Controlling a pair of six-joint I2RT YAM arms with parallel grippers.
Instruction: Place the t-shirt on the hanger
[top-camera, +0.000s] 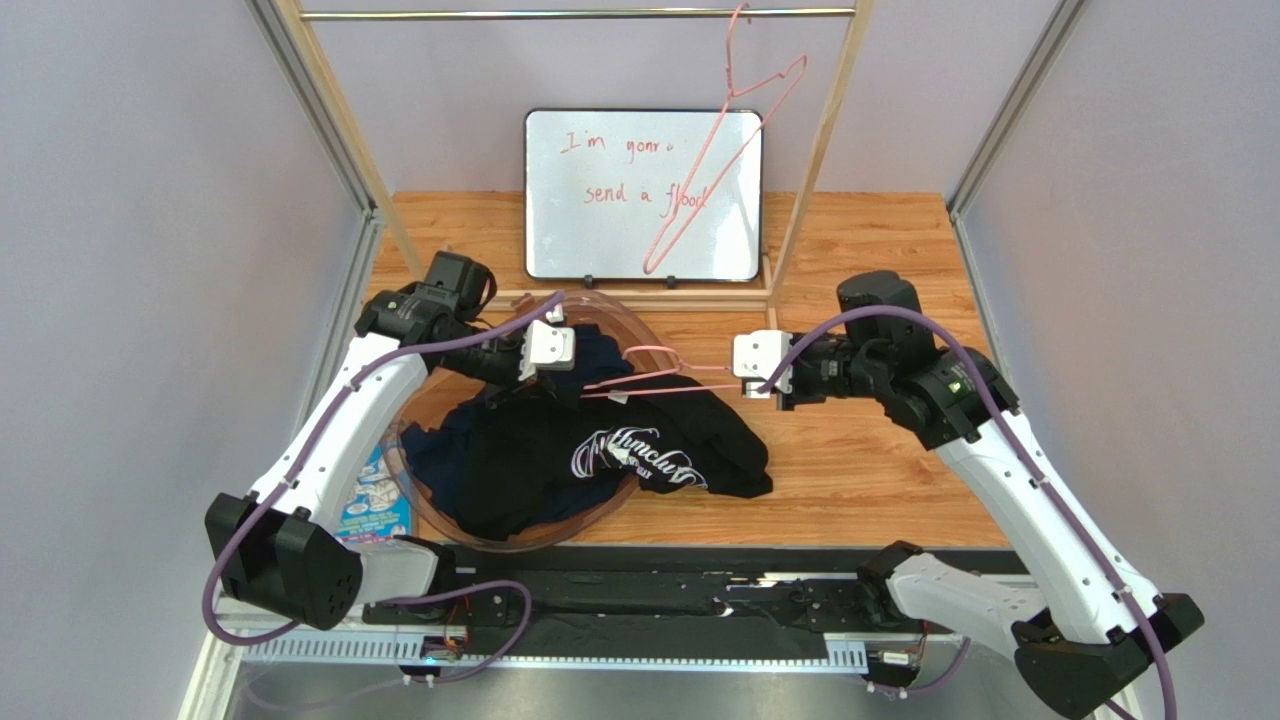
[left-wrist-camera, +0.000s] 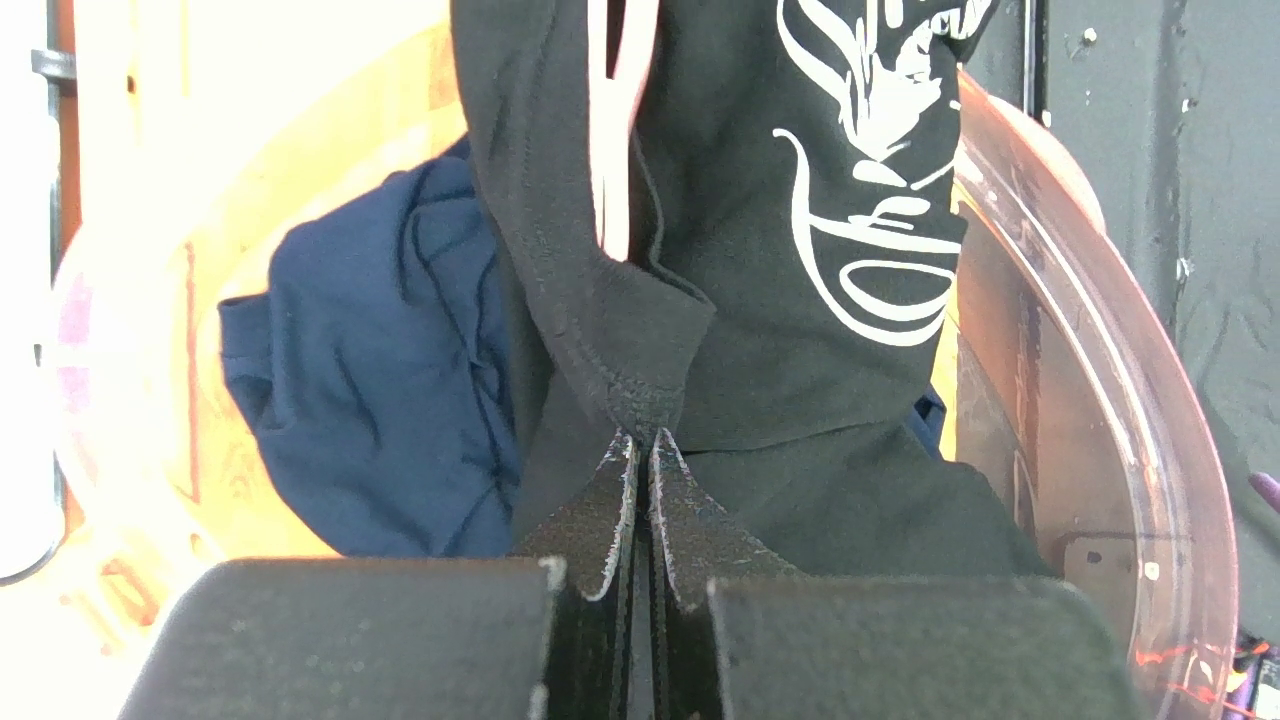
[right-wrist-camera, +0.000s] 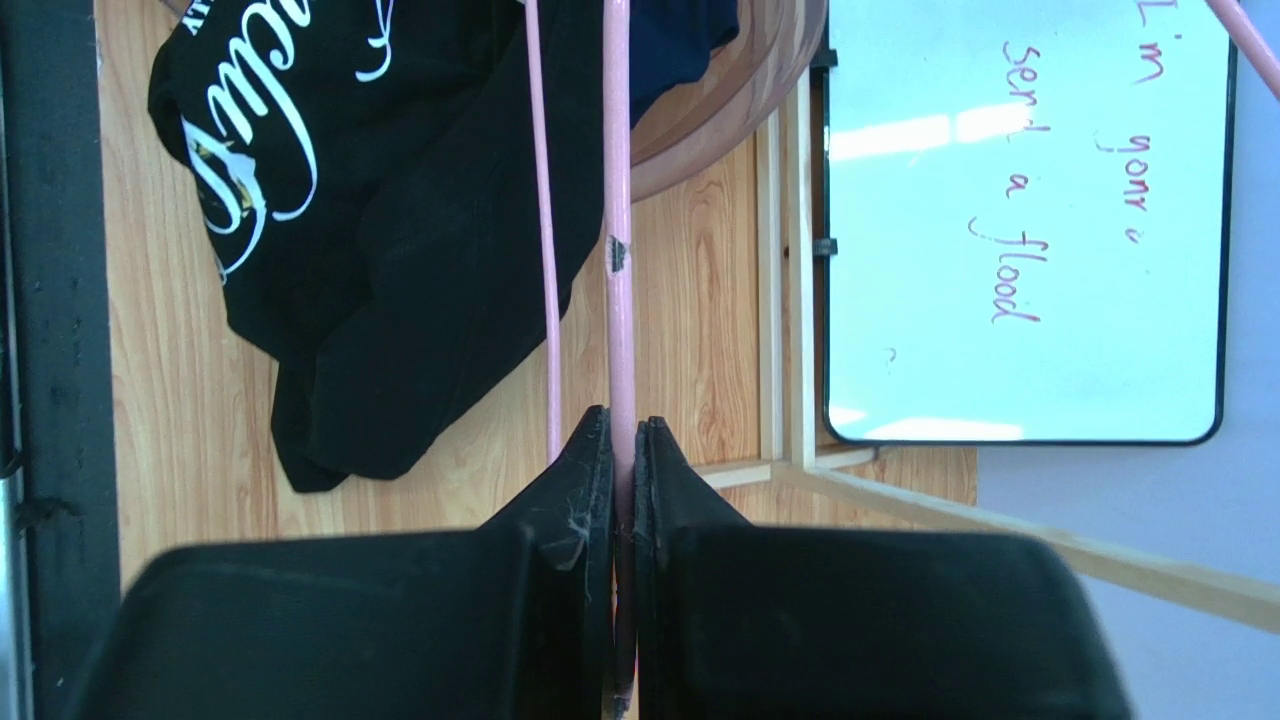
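The black t-shirt (top-camera: 631, 443) with white cursive print hangs half out of a clear basin; it also shows in the left wrist view (left-wrist-camera: 781, 300) and the right wrist view (right-wrist-camera: 406, 225). My left gripper (top-camera: 529, 378) (left-wrist-camera: 648, 443) is shut on a hemmed edge of the t-shirt and holds it up. My right gripper (top-camera: 762, 387) (right-wrist-camera: 624, 428) is shut on the pink wire hanger (top-camera: 669, 375) (right-wrist-camera: 618, 225), held about level, its far end reaching into the shirt. A pink bar of it shows inside the shirt opening (left-wrist-camera: 613, 150).
A second pink hanger (top-camera: 736, 135) hangs on the metal rail (top-camera: 571, 14) at the back, in front of a whiteboard (top-camera: 643, 195). A plain navy garment (left-wrist-camera: 376, 375) lies in the clear basin (top-camera: 413, 510). Wooden frame posts stand beside the whiteboard.
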